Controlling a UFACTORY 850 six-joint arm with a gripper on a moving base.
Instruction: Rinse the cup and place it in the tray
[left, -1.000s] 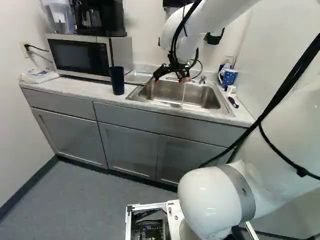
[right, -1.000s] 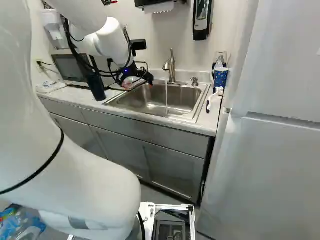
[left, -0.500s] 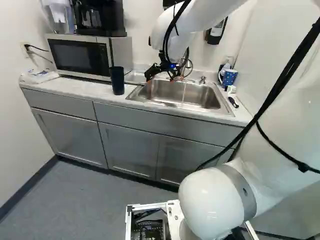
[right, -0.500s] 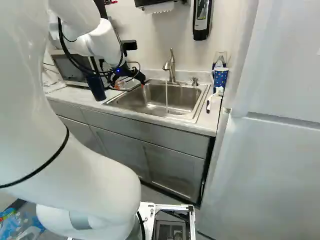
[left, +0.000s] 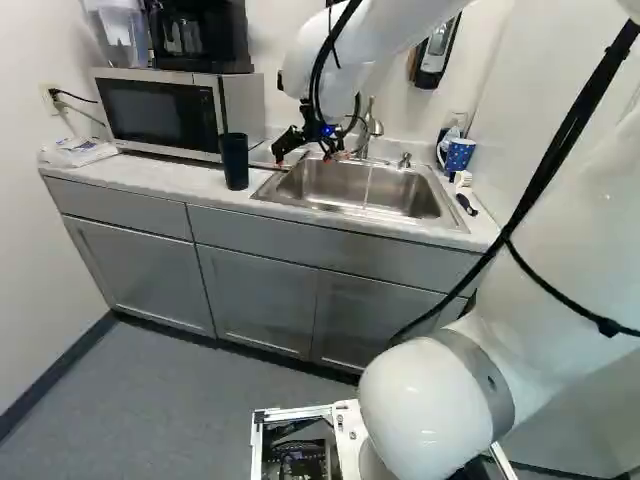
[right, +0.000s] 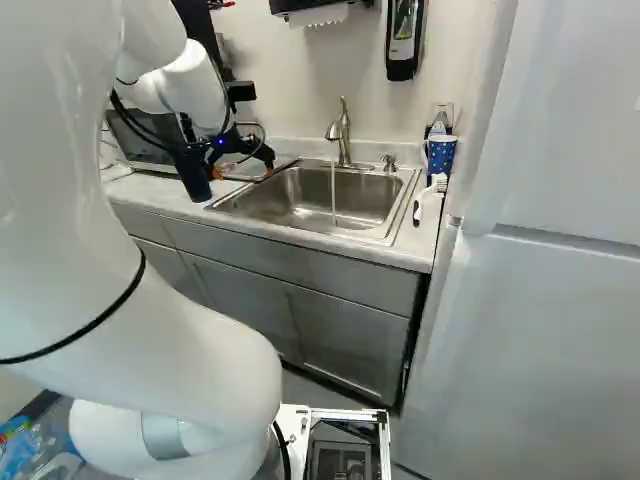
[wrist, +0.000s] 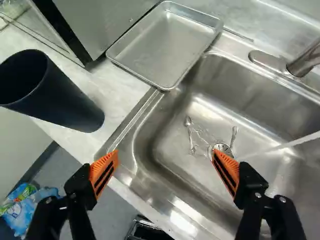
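So the arm (left: 355, 50) is stretched out toward the far side, with the end effector (left: 311, 156) angled down over the left part of the sink (right: 310, 205). Fingers are spread wide, nothing between them. The black cup (left: 235, 163) is standing upright on the surface (left: 150, 177), just left of the end effector and not touching it. Metal tray (wrist: 162, 45) sits by the sink's far left corner, and water's running from the faucet (right: 341, 138).

Rounded white arm (left: 420, 400), black cables (left: 567, 140), black tool (left: 308, 158), ribbed orange pads (wrist: 103, 172)
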